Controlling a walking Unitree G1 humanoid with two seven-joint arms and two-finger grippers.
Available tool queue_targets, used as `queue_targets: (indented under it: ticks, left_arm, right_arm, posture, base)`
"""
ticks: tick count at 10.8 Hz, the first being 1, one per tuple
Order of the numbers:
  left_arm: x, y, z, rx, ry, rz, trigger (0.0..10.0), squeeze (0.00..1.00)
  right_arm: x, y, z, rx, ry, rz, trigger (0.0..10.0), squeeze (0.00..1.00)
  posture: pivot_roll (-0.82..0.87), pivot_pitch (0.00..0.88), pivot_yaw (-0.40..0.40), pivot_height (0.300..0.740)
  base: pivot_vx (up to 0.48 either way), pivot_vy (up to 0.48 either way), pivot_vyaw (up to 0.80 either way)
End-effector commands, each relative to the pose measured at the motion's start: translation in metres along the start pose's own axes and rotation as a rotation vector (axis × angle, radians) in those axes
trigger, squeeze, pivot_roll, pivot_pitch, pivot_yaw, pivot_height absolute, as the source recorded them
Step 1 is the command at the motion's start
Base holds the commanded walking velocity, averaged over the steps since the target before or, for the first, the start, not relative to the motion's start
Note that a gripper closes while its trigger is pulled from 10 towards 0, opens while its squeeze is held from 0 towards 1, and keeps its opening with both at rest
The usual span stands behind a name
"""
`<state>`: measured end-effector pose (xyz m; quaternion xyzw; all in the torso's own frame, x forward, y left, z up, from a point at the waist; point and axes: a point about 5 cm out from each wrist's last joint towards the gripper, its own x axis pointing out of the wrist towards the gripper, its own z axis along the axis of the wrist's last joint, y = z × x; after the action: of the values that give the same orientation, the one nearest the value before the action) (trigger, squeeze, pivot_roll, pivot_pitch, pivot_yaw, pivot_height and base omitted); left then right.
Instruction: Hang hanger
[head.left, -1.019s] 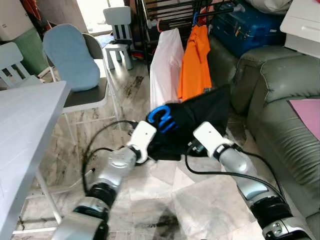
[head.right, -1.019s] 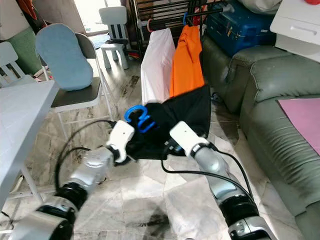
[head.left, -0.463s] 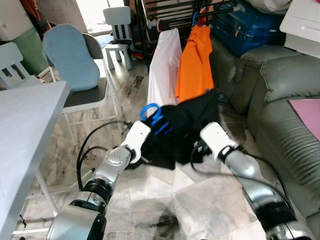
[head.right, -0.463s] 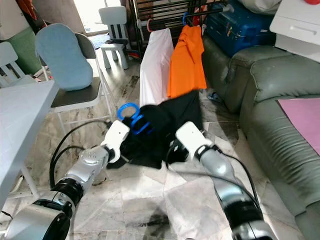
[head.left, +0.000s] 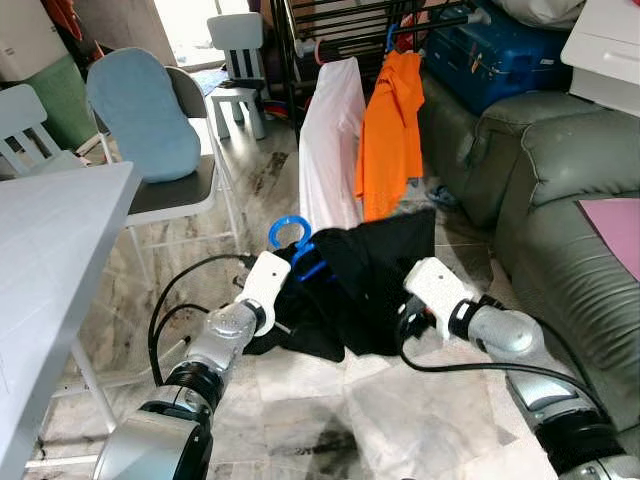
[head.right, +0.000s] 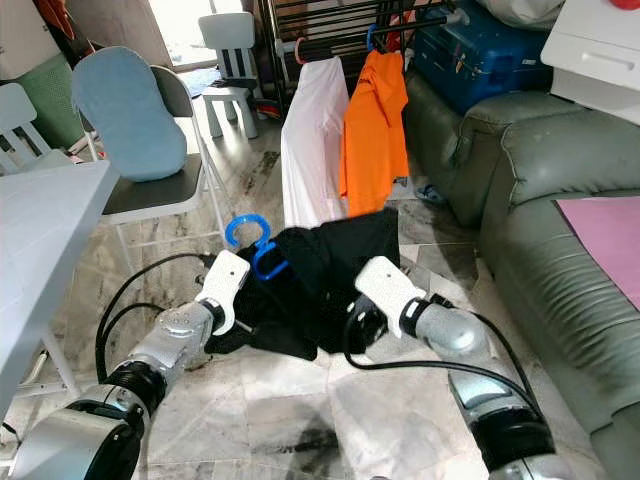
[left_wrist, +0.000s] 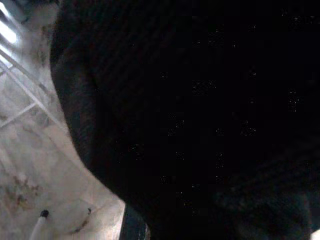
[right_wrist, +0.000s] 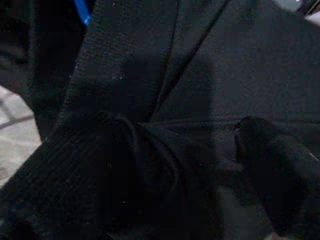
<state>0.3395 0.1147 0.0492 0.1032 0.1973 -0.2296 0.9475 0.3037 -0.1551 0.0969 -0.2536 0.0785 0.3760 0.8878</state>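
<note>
Both arms hold black garment.

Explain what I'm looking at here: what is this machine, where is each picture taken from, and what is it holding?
This is a humanoid robot with two silver arms. The two wide pictures come from a camera pair on its head, looking down at its own arms. The two dark pictures come from cameras on its wrists, pressed close against black cloth. Between the arms hangs a black garment on a blue hanger, whose hook stands above the cloth. The left gripper and right gripper are buried in the fabric, so their fingers cannot be judged. Behind stands a clothes rack already carrying a white garment and an orange shirt. A green sofa is to the right, a white table to the left.
</note>
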Motion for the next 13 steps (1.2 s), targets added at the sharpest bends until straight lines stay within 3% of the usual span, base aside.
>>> queue_targets:
  ticks: [1,2,4,5,7,8,9,10,11,12,13]
  left_arm:
    - [0.002,0.008,0.020,-0.069,-0.084,0.067,0.0,0.00]
    - [0.002,0.005,0.015,-0.085,-0.076,0.071,0.0,0.00]
    - [-0.002,0.006,-0.003,-0.085,-0.022,0.102,0.0,0.00]
    - [-0.004,0.010,-0.006,-0.098,-0.010,0.130,0.0,0.00]
    - [-0.007,0.026,-0.004,-0.150,-0.029,0.222,0.0,0.00]
    - [-0.009,0.037,0.006,-0.211,-0.082,0.292,0.0,0.00]
    - [-0.010,0.042,0.012,-0.238,-0.111,0.318,0.4,0.00]
    - [-0.010,0.045,0.018,-0.260,-0.141,0.330,1.9,0.00]
    - [-0.009,0.045,0.020,-0.265,-0.147,0.326,1.8,0.00]
    - [-0.008,0.043,0.022,-0.268,-0.156,0.311,1.7,0.00]
    - [-0.008,0.042,0.022,-0.266,-0.157,0.301,1.5,0.00]
  right_arm:
    - [0.005,0.020,-0.011,-0.039,0.074,0.099,10.0,1.00]
    - [0.004,0.020,-0.015,-0.059,0.108,0.103,10.0,1.00]
    - [-0.002,0.014,-0.027,-0.196,0.201,0.082,10.0,1.00]
    - [-0.003,0.012,-0.025,-0.199,0.185,0.082,10.0,1.00]
    - [-0.005,-0.005,-0.004,-0.092,0.052,0.022,10.0,1.00]
    - [-0.010,-0.026,-0.001,-0.049,0.027,-0.081,10.0,1.00]
    - [-0.012,-0.042,0.003,-0.020,-0.007,-0.196,10.0,0.78]
    - [-0.015,-0.068,0.010,0.040,-0.050,-0.413,10.0,0.34]
    - [-0.014,-0.071,0.013,0.087,-0.071,-0.452,10.0,0.23]
    - [-0.009,-0.062,0.014,0.069,-0.075,-0.387,10.0,0.00]
    - [-0.006,-0.052,0.011,0.066,-0.070,-0.314,10.0,0.00]
  posture:
    - [-0.25,0.000,0.125,0.740]
    - [-0.26,0.000,0.127,0.740]
    - [-0.25,0.000,0.125,0.740]
    - [-0.25,0.000,0.126,0.740]
    - [-0.26,0.000,0.128,0.740]
    - [-0.26,0.000,0.129,0.740]
    - [-0.26,0.000,0.130,0.740]
    - [-0.26,0.000,0.131,0.740]
    - [-0.26,0.000,0.133,0.740]
    - [-0.25,0.000,0.135,0.740]
    - [-0.25,0.000,0.134,0.740]
  base:
    - [0.000,0.000,0.00]
    - [0.000,0.000,0.00]
    - [0.000,0.000,0.00]
    - [0.000,0.000,0.00]
    - [0.000,0.000,0.00]
    - [0.000,0.000,0.00]
    - [0.000,0.000,0.00]
    - [0.000,0.000,0.00]
    - [0.000,0.000,0.00]
    - [0.000,0.000,0.00]
    - [0.000,0.000,0.00]
